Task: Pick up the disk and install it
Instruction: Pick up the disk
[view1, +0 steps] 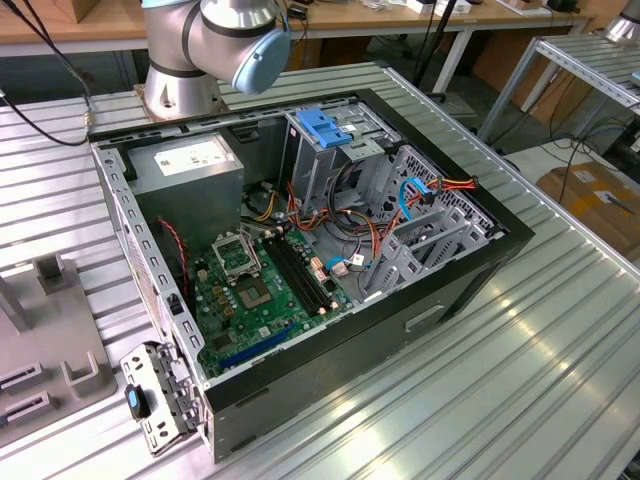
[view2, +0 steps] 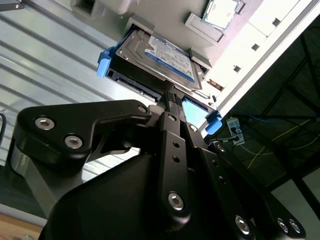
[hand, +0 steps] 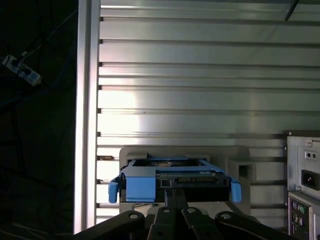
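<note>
So the disk (hand: 176, 178) isn't in the machine yet: it stands on end in a grey holder (hand: 239, 167) on the ribbed worktop (hand: 200, 100), near the case's rear panel (hand: 302, 175). The gripper (hand: 175, 193) has its jaws drawn narrow, tips nearly together with nothing visible between them, right at the disk's short connector edge, midway between the blue rails (hand: 235, 191). Its long axis runs straight down, away from the jaws. The first wrist view gives that edge head-on; the second wrist view looks across the labelled face and shows a fingertip (view2: 170, 100) meeting the edge. The exterior view has the open computer case (view1: 450, 290) with its drive cage (view1: 320, 165) and blue latch (view1: 325, 127)
</note>
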